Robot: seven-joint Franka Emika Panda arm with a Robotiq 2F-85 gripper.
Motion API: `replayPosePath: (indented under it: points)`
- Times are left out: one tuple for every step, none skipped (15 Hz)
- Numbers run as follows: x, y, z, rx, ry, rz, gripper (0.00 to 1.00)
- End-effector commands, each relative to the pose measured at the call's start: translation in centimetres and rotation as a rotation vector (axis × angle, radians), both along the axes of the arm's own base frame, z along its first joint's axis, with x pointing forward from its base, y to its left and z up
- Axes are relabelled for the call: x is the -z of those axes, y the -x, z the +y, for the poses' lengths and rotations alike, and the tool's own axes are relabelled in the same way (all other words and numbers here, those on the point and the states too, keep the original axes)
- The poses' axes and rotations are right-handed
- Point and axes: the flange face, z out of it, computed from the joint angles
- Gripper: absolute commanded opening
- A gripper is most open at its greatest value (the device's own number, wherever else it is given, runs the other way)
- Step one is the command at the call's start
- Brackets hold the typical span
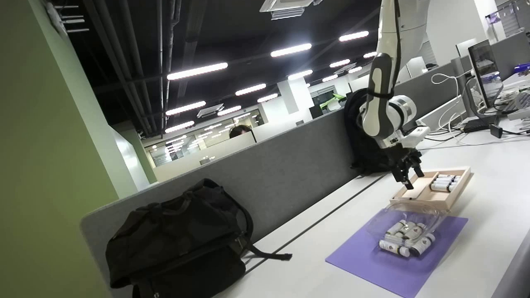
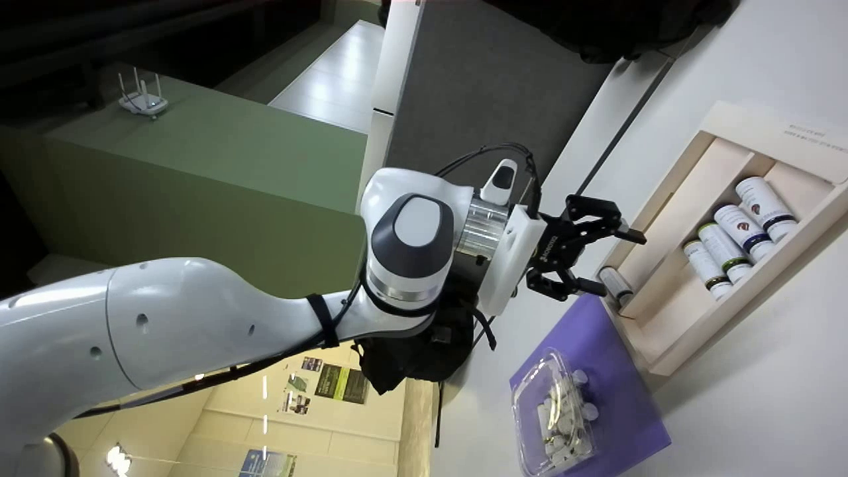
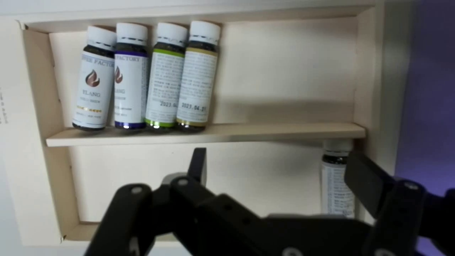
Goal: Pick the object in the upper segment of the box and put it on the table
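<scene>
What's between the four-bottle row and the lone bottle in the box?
The wrist view shows a wooden divider and bare box floor between the four bottles and the lone bottle.

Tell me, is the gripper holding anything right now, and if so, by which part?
Nothing is held: the gripper is open over the box, and the lone bottle lies ungripped in its segment.

green wall (image 1: pixel 45 157) | dark ceiling (image 1: pixel 240 37) | lit tube lights (image 1: pixel 291 50) | white pillar (image 1: pixel 296 97) | posters (image 2: pixel 341 383) on cream wall (image 2: pixel 358 427)
</scene>
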Motion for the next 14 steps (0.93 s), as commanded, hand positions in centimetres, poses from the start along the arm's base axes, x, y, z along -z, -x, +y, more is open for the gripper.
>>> replayPosePath:
  points:
    - [0.3, 1.6, -0.3, -0.032, 0.041, -0.080, 1.00]
    - [0.5, 1.9, -0.2, -0.041, 0.041, -0.106, 1.00]
    - [0.6, 2.0, 0.1, -0.050, 0.039, -0.132, 1.00]
    - [0.7, 2.2, 0.4, -0.054, 0.036, -0.151, 1.00]
    - [0.7, 2.3, 0.7, -0.063, 0.036, -0.172, 1.00]
    - [0.7, 2.4, 0.9, -0.070, 0.035, -0.190, 1.00]
    - [0.8, 2.5, 1.1, -0.079, 0.039, -0.207, 1.00]
    - [0.9, 2.7, 1.2, -0.084, 0.038, -0.219, 1.00]
    - [1.1, 2.8, 1.3, -0.088, 0.035, -0.226, 1.00]
    - [1.3, 3.0, 1.4, -0.089, 0.032, -0.233, 1.00]
    - [1.5, 3.2, 1.4, -0.089, 0.028, -0.237, 1.00]
    - [1.6, 3.4, 1.5, -0.090, 0.026, -0.239, 1.00]
    - [1.8, 3.6, 1.6, -0.093, 0.019, -0.241, 1.00]
    - [1.9, 3.8, 1.7, -0.097, 0.014, -0.246, 1.00]
